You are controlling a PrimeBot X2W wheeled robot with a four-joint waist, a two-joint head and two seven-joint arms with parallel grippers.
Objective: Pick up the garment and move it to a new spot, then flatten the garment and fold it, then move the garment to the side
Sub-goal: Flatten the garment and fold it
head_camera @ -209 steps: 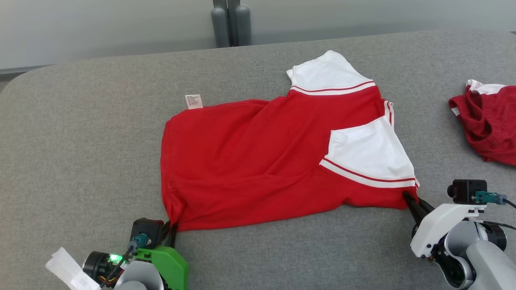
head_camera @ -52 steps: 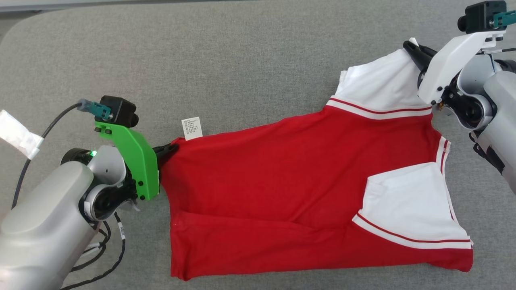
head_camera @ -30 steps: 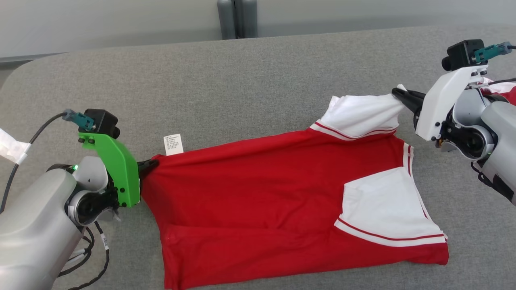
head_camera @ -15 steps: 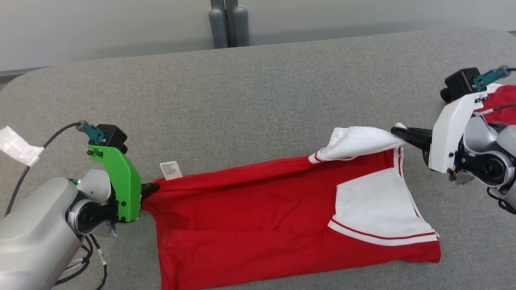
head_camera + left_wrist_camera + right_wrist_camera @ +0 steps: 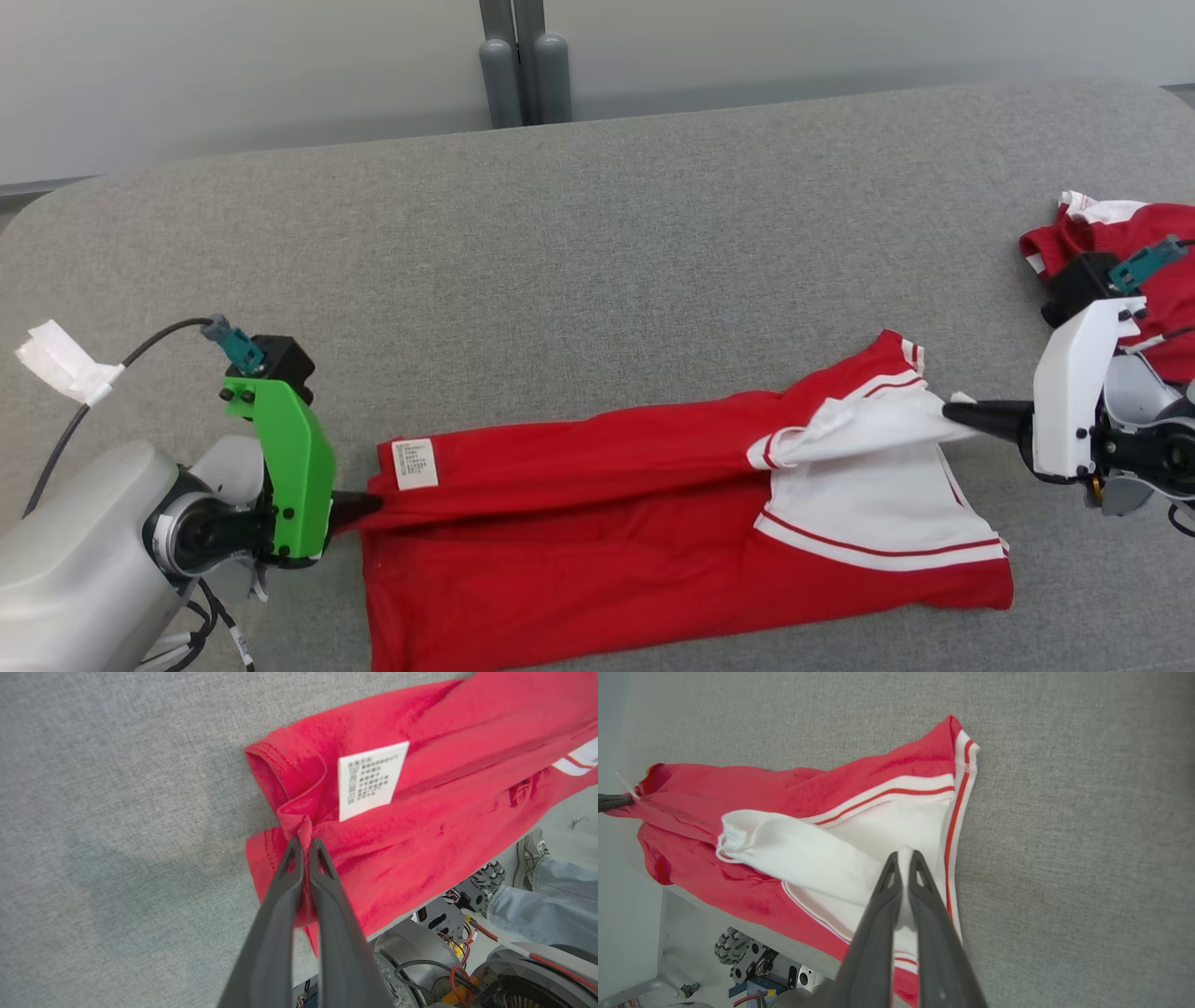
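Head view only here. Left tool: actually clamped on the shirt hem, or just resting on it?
Observer: Clamped. Left wrist view shows the left tool shut on a bunched fold of the red garment, right beside its care label.
Operator: Right tool?
Observer: Right wrist view: right tool shut on the tip of the white sleeve.
Operator: Anyone near the base?
Observer: Yes. Left wrist view catches a person's grey shoe and jeans leg past the edge of the grey surface.
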